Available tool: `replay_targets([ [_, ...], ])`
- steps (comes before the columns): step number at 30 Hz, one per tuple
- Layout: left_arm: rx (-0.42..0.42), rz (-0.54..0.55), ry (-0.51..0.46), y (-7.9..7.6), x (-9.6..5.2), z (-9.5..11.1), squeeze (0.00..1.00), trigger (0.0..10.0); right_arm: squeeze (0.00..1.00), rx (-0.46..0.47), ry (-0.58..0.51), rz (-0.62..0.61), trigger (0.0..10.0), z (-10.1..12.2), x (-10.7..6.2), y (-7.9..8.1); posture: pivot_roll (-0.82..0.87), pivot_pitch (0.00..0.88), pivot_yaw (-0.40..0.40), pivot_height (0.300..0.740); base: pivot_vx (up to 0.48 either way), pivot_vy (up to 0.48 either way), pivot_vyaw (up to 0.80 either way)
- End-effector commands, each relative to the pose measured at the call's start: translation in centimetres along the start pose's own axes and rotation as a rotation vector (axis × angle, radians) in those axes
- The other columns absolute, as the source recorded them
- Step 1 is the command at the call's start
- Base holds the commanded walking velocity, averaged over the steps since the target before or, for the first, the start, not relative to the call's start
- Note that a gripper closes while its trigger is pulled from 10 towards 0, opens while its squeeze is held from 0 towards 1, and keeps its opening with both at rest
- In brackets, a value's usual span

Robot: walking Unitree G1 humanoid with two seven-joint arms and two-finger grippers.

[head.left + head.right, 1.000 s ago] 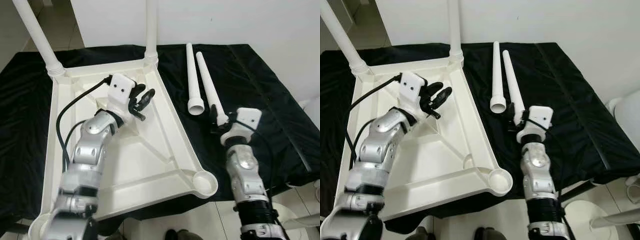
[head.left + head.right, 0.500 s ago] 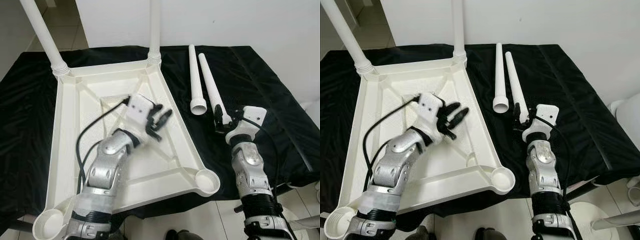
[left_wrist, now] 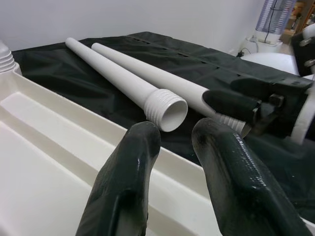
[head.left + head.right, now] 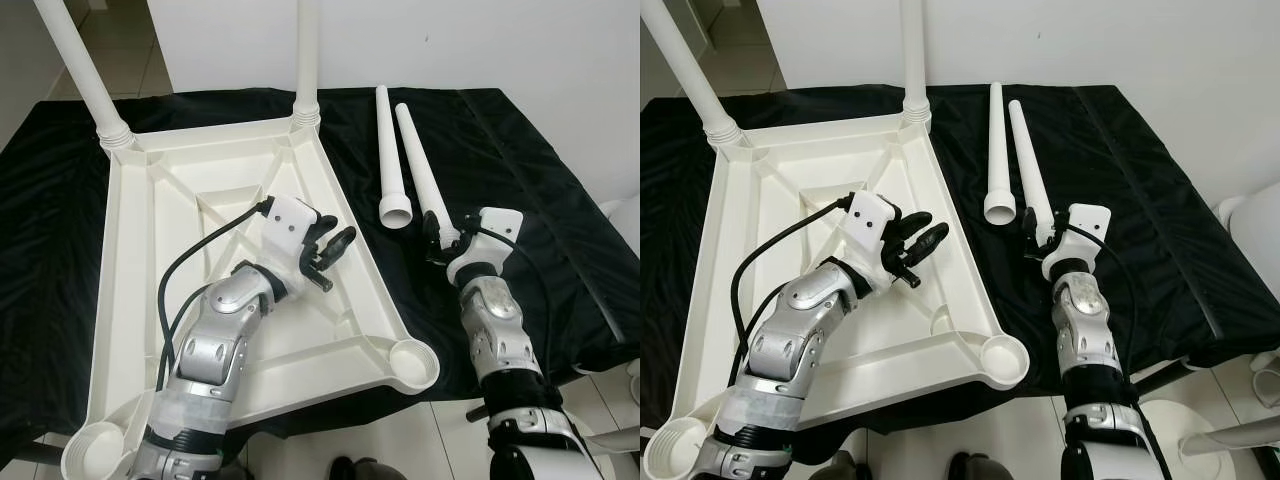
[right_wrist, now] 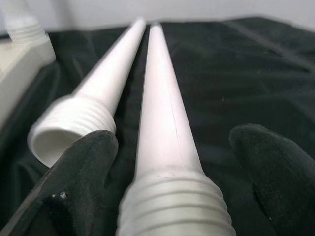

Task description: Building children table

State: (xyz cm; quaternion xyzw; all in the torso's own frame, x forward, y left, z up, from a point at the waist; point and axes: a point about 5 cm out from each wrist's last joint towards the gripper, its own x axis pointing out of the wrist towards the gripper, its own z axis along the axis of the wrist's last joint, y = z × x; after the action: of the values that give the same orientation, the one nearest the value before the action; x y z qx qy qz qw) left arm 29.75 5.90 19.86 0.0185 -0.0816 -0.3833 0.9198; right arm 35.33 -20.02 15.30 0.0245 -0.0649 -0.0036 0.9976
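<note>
An upturned white moulded-plastic table top (image 4: 160, 250), ribbed on its underside with round sockets at the corners, lies on a black, faintly glossy cloth (image 4: 520, 150) spread over the work surface. Two smooth white tapered plastic legs are already screwed into its far corners and stand upright: the far-left fitted leg (image 4: 80, 70) leans a little outward, and the far-right fitted leg (image 4: 307, 55) rises straight. The near-right corner socket (image 4: 410, 362) and the near-left corner socket (image 4: 92, 455) are open cups.

Two loose white plastic legs lie side by side on the cloth just to the right of the table top, their long axes running away from the robot, narrow tips far and threaded wide ends near. The left loose leg (image 4: 388, 150) shows its hollow, ridged open mouth; the right loose leg (image 4: 422, 175) lies just beside it, angled slightly outward.

The left gripper (image 4: 330, 255) hovers above the table top's right rim, pointing toward the loose legs; its rounded glossy black fingers (image 3: 128, 182) stand apart with nothing between them. The right gripper (image 5: 172, 162) sits at the threaded near end of the right loose leg, its black fingers (image 5: 83, 167) spread on either side of the shaft and not pressed against it.
</note>
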Motion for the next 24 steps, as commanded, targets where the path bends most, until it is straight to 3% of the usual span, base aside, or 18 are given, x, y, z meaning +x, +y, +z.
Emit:
replay_targets([
  [1,0.000,0.044,0.016,-0.1,-0.1,-0.2,0.00,10.0,0.00,0.004,0.049,0.013,10.0,-0.7,0.1,-0.2,0.02,0.186,-0.012,0.740,0.000,0.000,0.00],
  [7,-0.005,0.086,0.012,0.4,-0.1,0.4,0.00,10.0,0.00,-0.032,0.141,0.046,10.0,-1.8,0.7,-0.2,0.03,0.194,-0.019,0.740,0.000,0.000,0.00],
  [18,-0.007,0.124,0.000,1.0,0.0,0.9,0.00,10.0,0.00,-0.038,0.184,0.108,10.0,-2.6,0.8,0.7,0.03,0.192,-0.025,0.740,0.000,0.000,0.00],
  [19,-0.005,0.124,-0.003,1.0,0.1,1.0,0.00,10.0,0.00,-0.035,0.184,0.113,5.0,-2.7,0.7,0.9,0.03,0.192,-0.025,0.740,0.000,0.000,0.00],
  [20,-0.003,0.124,-0.004,1.0,0.1,1.0,0.00,10.0,0.00,-0.033,0.183,0.117,5.0,-2.8,0.6,1.0,0.03,0.192,-0.025,0.740,0.000,0.000,0.00],
  [21,-0.004,0.123,-0.007,0.9,0.2,1.1,0.00,10.0,0.00,-0.030,0.185,0.121,2.2,-2.9,0.6,1.1,0.03,0.187,-0.024,0.740,0.000,0.000,0.00],
  [23,-0.005,0.121,-0.008,0.9,0.3,1.1,0.00,10.0,0.00,-0.028,0.186,0.124,2.2,-3.0,0.5,1.2,0.03,0.187,-0.024,0.740,0.000,0.000,0.00],
  [24,-0.007,0.122,-0.011,1.0,0.4,1.2,0.00,10.0,0.00,-0.026,0.186,0.125,0.0,-3.1,0.5,1.3,0.03,0.183,-0.023,0.740,0.000,0.000,0.00],
])
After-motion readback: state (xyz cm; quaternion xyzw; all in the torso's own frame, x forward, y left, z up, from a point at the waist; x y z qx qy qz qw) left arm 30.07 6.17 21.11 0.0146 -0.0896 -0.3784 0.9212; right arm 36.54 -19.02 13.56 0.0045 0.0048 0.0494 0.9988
